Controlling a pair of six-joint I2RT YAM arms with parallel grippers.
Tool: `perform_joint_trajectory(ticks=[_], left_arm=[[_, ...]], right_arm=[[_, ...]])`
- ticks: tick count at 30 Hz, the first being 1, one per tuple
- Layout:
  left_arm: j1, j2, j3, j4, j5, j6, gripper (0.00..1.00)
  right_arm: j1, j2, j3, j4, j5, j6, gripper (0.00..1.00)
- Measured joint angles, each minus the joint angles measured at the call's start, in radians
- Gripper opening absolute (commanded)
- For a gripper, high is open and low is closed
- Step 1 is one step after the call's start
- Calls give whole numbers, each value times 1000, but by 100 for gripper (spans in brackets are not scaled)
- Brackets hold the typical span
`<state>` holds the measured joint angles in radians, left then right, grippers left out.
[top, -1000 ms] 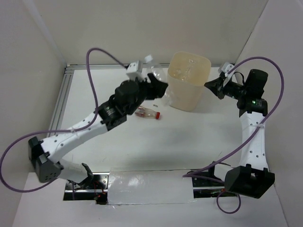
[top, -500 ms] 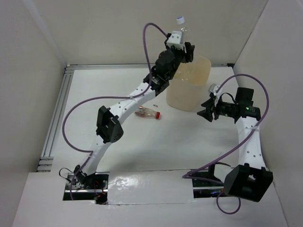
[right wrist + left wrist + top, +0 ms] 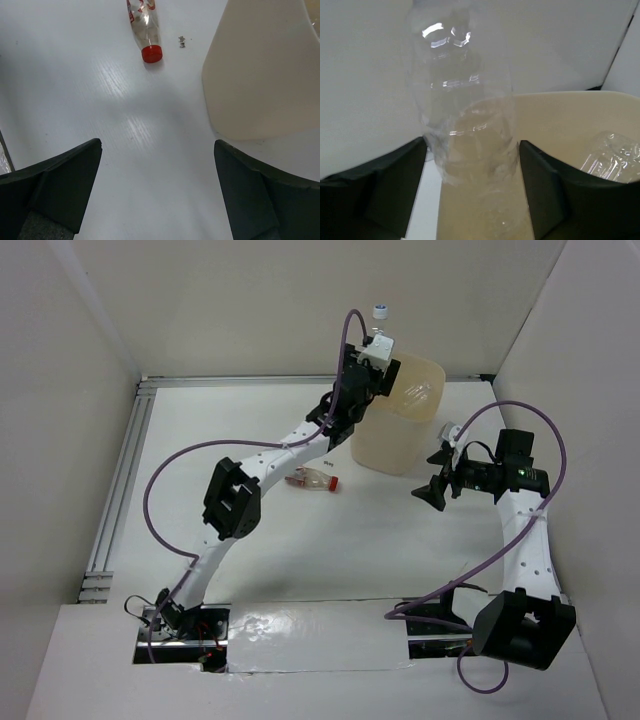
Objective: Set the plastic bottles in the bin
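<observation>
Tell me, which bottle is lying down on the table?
The red-capped bottle, on its side on the table beside the bin. The white-capped bottle is up in the air over the bin, and another bottle sits inside it.

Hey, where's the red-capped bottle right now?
In the top view, the red-capped bottle lies on its side on the white table, just left of the bin.

Cropped at the upper edge: clear bottle (image 3: 465, 100), neck out of frame. Likewise red-capped bottle (image 3: 146, 25), base lost. Nearby speck (image 3: 182, 41) too small to name.
</observation>
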<state>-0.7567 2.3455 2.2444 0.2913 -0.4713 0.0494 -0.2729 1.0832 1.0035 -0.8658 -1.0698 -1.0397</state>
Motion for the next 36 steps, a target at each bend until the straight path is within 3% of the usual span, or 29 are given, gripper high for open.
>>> perform_joint_trajectory(ticks=[1, 7, 13, 20, 24, 30, 36], left_arm=[[2, 0, -10, -1, 10, 0, 100], [10, 0, 12, -28, 85, -27, 100], [-23, -107, -3, -4, 124, -28, 100], [-145, -616, -481, 202, 108, 24, 100], [-90, -845, -696, 298, 66, -30, 100], [-29, -957, -935, 298, 4, -109, 99], [-26, -1061, -1210, 158, -20, -242, 98]], right_arm=[[0, 0, 0, 0, 0, -2, 100], [0, 2, 0, -3, -14, -56, 100], [80, 20, -3, -37, -21, -280, 97], [393, 66, -26, 64, 92, -357, 88], [502, 142, -26, 148, 151, -306, 87], [532, 153, -44, 298, 216, -163, 91], [563, 137, -82, 385, 272, -79, 94]])
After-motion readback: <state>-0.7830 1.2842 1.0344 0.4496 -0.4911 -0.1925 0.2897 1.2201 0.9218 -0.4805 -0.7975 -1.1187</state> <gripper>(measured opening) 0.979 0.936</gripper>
